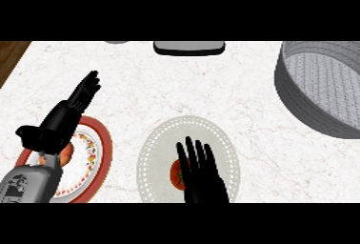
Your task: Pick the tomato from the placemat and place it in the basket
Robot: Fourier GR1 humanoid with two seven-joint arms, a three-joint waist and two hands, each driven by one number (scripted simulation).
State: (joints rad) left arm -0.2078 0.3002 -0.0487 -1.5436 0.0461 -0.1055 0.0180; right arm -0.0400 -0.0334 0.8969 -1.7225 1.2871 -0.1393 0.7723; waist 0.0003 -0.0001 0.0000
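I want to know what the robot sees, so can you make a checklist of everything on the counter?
Surface: white marbled counter.
Job's things: tomato on the round placemat, partly under the right hand; grey basket at far right.
Clutter: red-rimmed plate at left; dark tray-like thing at the far edge.
Hands: left hand open over the plate; right hand open, fingers straight above the tomato.
Cables: nothing seen.
Surroundings: wooden strip at far left.

A broad stretch of bare desk (211, 81) is lying open between the placemat (156, 157) and the basket (309, 95), with nothing standing in that path. The basket's tall grey wall is rising at the right. A dark flat object (188, 47) is sitting at the far edge, well apart.
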